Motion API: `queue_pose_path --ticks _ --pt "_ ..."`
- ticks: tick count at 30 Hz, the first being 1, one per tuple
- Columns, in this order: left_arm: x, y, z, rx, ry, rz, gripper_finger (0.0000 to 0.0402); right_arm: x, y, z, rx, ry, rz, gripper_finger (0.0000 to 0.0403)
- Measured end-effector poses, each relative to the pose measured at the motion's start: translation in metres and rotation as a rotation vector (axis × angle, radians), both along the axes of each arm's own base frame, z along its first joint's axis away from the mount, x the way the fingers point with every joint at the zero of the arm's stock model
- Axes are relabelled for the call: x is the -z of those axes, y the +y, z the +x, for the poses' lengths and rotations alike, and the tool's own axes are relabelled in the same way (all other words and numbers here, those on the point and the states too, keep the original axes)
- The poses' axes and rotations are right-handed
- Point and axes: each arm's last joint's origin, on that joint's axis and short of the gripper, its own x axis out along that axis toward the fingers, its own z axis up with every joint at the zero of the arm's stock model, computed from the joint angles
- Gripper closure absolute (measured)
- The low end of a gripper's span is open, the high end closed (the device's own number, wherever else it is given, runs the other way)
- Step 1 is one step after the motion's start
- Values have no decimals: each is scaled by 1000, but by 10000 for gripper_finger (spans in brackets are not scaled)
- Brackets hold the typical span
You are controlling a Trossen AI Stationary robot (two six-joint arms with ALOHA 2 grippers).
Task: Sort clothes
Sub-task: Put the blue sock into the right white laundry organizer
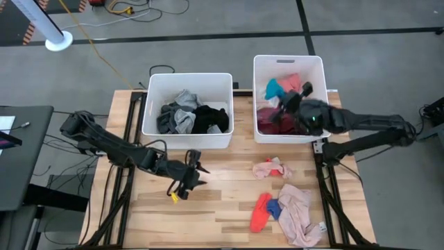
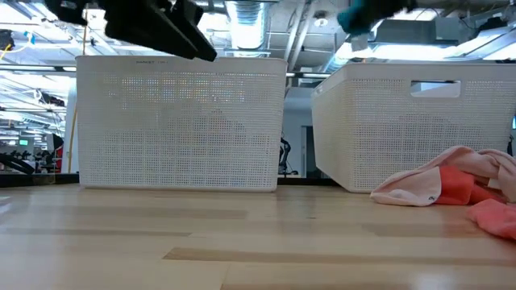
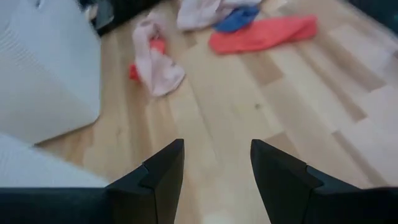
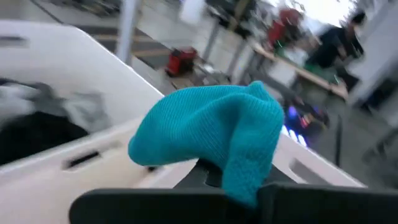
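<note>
A: Where are the clothes right now?
B: A teal garment (image 4: pixel 217 134) is pinched in the right gripper (image 1: pixel 303 92), which hangs above the right bin (image 1: pixel 260 66), its fingers closed on the cloth. In that bin lie a pink piece (image 1: pixel 290 80) and a maroon one (image 1: pixel 267 118).

A: And the other bin?
B: The left bin (image 1: pixel 154 82) holds grey clothes (image 1: pixel 177 118) beside a black one (image 1: pixel 210 118).

A: Anything on the table?
B: Yes. On the wooden table (image 1: pixel 222 208), in front of the right bin, a small pink garment (image 1: pixel 272 168) lies with a red piece. Nearer the front edge lies a group of 3: a red piece (image 1: pixel 261 212), a blue piece (image 1: pixel 273 208) touching it, and a larger pale pink one (image 1: pixel 298 214) against them.

A: What about the left arm?
B: The left gripper (image 1: pixel 191 175) sits over bare wood in front of the left bin, well apart from the clothes, its 2 fingers (image 3: pixel 163 174) spread with nothing between them
</note>
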Motion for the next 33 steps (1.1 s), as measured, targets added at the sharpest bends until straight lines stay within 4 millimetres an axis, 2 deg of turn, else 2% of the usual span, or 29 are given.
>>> queue_pose_path --ticks 5,10,18,26,33 --pt "18 -2 -4 40 -82 -50 223 7 -29 -10 74 10 88 392" --pt "29 -1 -8 52 -131 -95 223 12 -47 -12 99 30 129 392" --pt "35 -2 -11 37 -119 -143 223 14 -53 -13 125 41 135 392" --pt "31 -9 -12 58 -152 -171 223 16 -59 -17 157 55 149 392" --pt "31 -14 -14 64 -153 -203 223 22 -74 -26 202 60 229 391"
